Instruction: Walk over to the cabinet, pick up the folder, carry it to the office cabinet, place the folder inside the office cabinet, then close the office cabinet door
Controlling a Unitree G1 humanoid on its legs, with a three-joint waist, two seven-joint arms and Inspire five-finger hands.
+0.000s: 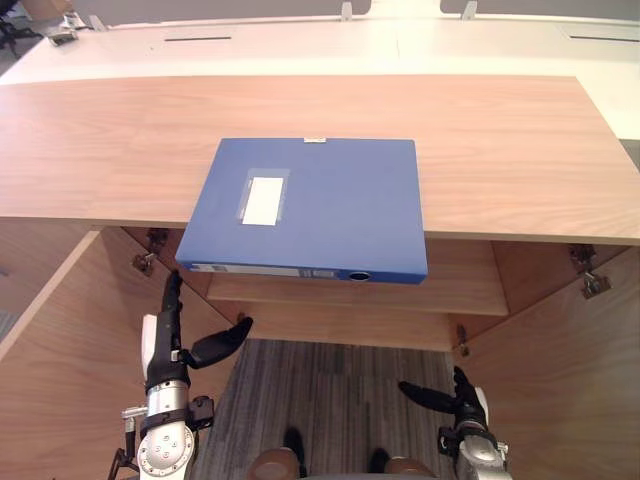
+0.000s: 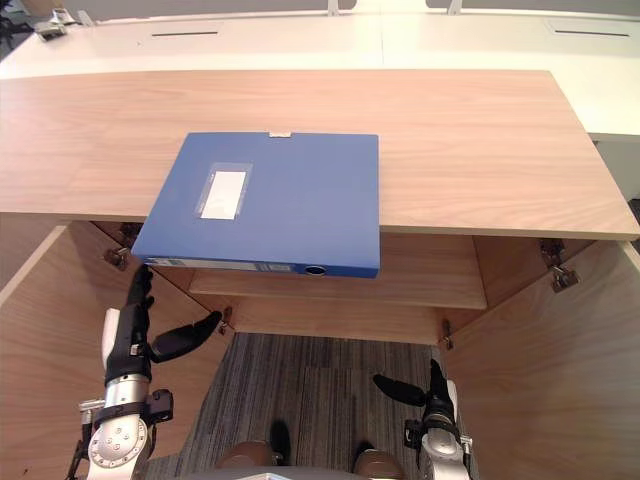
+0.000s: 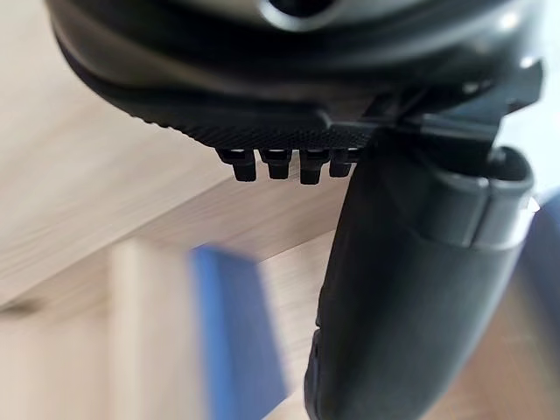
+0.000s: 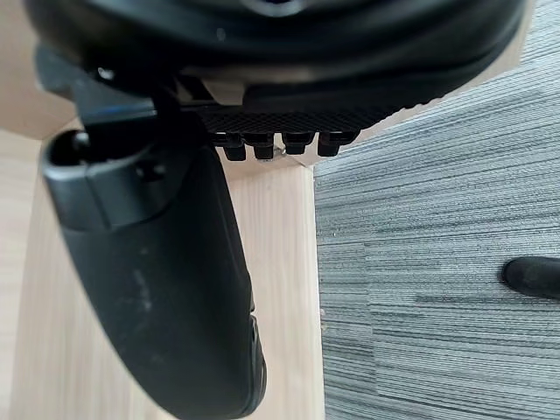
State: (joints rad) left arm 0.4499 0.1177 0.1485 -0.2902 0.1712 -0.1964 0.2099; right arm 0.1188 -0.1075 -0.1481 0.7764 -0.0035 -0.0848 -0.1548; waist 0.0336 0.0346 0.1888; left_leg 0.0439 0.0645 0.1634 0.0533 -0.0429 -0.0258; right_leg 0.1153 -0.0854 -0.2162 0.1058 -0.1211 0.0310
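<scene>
Looking down nearest you, you've got grey striped carpet [image 1: 340, 385] between two open wooden doors, the left door [image 1: 60, 340] and the right door [image 1: 565, 370] swung out towards you on either side. Your left hand [image 1: 165, 340] is raised beside the left door, fingers straight and pointing up, thumb stuck out to the side, holding nothing. Your right hand [image 1: 465, 398] sits lower, by the right door, fingers relaxed and thumb spread, empty too.

Past the hands, a wooden shelf [image 1: 465, 272] runs across inside the cabinet, with metal hinges [image 1: 590, 272] at the door corners.

Now the folder [image 1: 320, 205]: blue, flat, rectangular, lying on the cabinet top [image 1: 500, 150] with its near spine hanging out over the front edge. Your left fingertips sit just below its near left corner; you can't tell from here whether they touch. The right hand is well apart from it, below and to the right. Nothing stands between either hand and the spine. You can see a pale label pocket [image 1: 264, 200] on the cover and a round finger hole [image 1: 359, 275] in the spine.

Beyond the smooth wood-grain top, white desks [image 1: 400, 45] stretch across the back.
</scene>
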